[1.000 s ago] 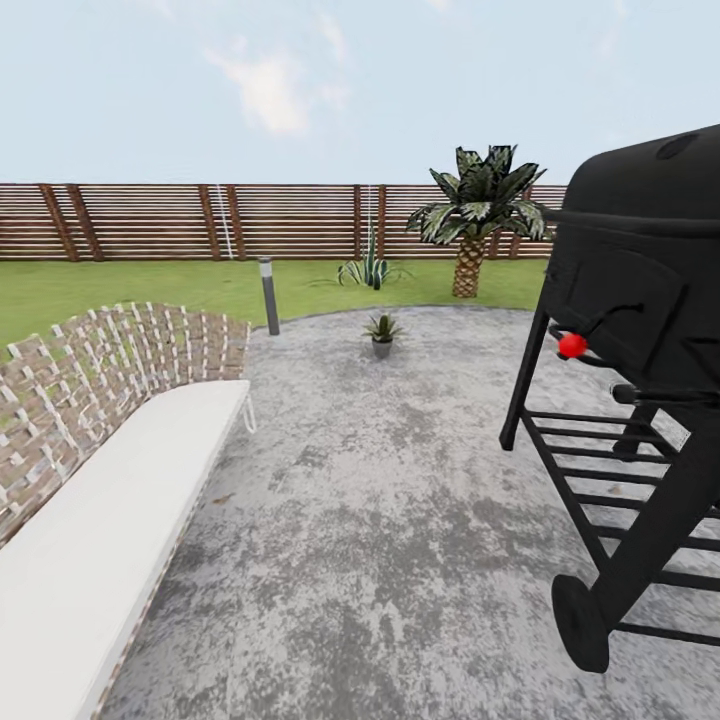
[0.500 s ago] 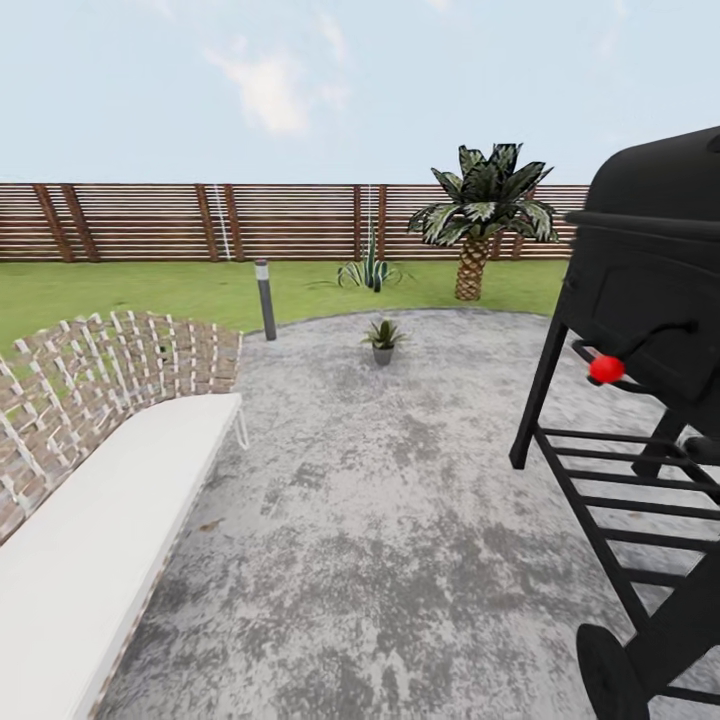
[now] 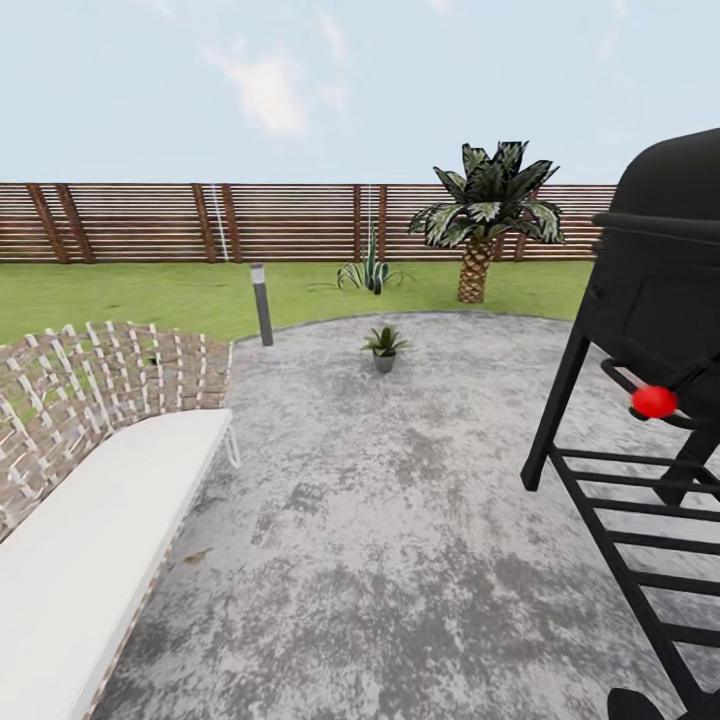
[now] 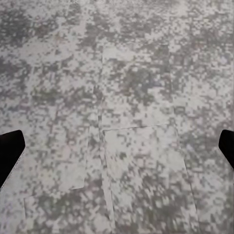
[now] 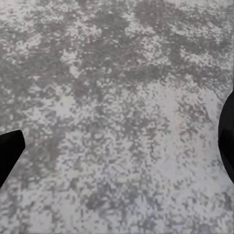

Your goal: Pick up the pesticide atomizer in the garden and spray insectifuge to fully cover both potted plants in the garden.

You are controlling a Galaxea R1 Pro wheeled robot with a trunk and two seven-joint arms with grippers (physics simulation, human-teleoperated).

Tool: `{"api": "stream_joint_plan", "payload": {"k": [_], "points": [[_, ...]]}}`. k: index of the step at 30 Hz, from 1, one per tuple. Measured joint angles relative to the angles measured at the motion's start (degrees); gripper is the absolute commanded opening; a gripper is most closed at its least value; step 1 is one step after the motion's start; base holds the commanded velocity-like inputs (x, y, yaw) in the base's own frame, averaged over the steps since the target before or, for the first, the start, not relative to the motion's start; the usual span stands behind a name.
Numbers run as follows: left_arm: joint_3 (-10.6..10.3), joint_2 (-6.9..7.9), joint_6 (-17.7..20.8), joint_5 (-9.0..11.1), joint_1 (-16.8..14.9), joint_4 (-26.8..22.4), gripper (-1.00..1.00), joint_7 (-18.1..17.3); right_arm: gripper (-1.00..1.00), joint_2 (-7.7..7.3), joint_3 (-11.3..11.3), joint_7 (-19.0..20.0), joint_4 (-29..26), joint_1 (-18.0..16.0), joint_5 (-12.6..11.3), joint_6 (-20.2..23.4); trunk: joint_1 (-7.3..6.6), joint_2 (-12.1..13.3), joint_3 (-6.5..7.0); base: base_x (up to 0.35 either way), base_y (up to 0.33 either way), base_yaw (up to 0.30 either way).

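Note:
A small potted plant (image 3: 384, 346) with pointed green leaves stands in a grey pot on the grey mottled patio (image 3: 400, 520), ahead near its far edge. A spiky green rosette (image 3: 371, 271) grows on the lawn behind it, near the fence; I cannot tell if it is the second potted plant. The pesticide atomizer is out of view. My left gripper (image 4: 117, 151) hangs open over the paving, dark fingertips (image 4: 9, 151) wide apart with nothing between. My right gripper (image 5: 117, 146) is open too, above bare paving.
A black grill on a wheeled stand (image 3: 650, 330), with a red knob (image 3: 654, 401), fills the right. A woven bench with a white cushion (image 3: 90, 530) runs along the left. A short lamp post (image 3: 262, 304), a palm (image 3: 485, 215) and the slatted fence (image 3: 150, 222) stand beyond.
The camera has advanced across the patio: the grill has slid off to the right, the bench to the left, and the potted plant sits slightly lower in the picture.

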Motion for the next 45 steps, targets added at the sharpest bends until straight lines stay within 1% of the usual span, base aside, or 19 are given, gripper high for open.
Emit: {"api": "stream_joint_plan", "payload": {"k": [33,38,45], "points": [[0.0,0.0,0.0,0.0,0.0,0.0,1.0,0.0,1.0,-0.01,-0.1,-0.1,0.1,0.0,0.0,0.0,0.0,0.0,0.0,0.34,0.0,0.0],[0.0,0.0,0.0,0.0,0.0,0.0,1.0,0.0,1.0,0.06,0.0,-0.1,0.1,0.0,0.0,0.0,0.0,0.0,0.0,0.34,0.0,-0.128],[0.0,0.0,0.0,0.0,0.0,0.0,1.0,0.0,1.0,0.08,0.0,-0.1,0.1,0.0,0.0,0.0,0.0,0.0,0.0,0.34,0.0,-0.023]]}}
